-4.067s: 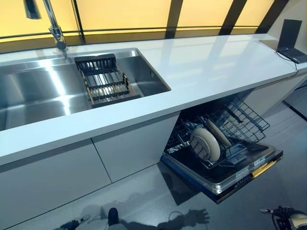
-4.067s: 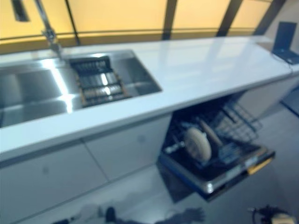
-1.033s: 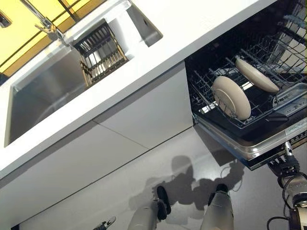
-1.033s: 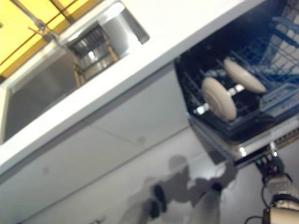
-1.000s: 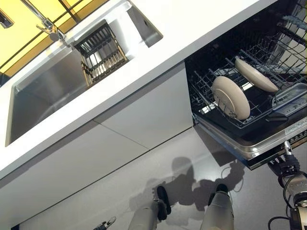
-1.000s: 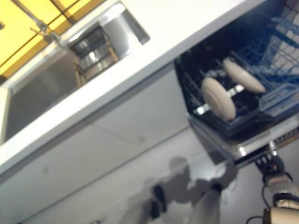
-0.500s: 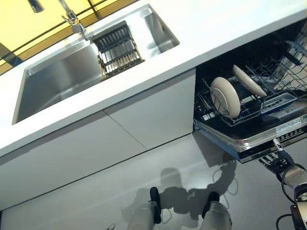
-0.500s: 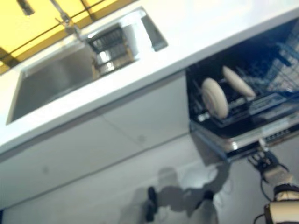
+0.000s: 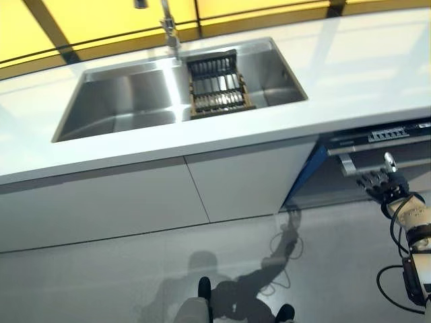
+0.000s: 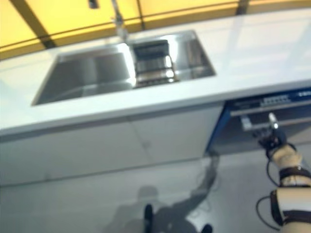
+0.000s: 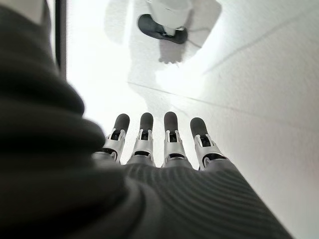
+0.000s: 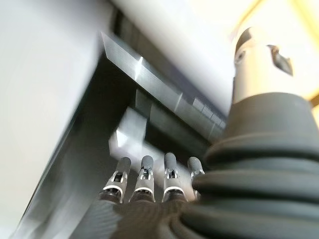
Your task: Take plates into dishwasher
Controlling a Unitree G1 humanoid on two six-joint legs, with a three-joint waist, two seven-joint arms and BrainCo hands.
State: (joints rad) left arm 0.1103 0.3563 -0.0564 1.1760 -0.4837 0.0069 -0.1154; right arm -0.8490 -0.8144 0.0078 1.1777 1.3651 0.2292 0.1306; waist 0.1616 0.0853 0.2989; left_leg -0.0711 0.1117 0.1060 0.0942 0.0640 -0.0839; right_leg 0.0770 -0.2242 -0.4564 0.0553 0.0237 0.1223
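Note:
The dishwasher door stands almost shut under the white counter, with its control strip and silver handle showing. No plates are in view. My right hand is open, fingers straight, against the door's front just below the handle; its own wrist view shows the fingers reaching up to the handle. My left hand is open and empty, fingers straight over the floor, and shows only in its wrist view.
A steel sink is set in the white counter, with a dark drying rack inside it and a faucet behind. White cabinet fronts run below the counter, left of the dishwasher.
The dishwasher door has swung up from open to almost shut, hiding the rack and the two plates. My right hand rose with the door. The camera has also shifted.

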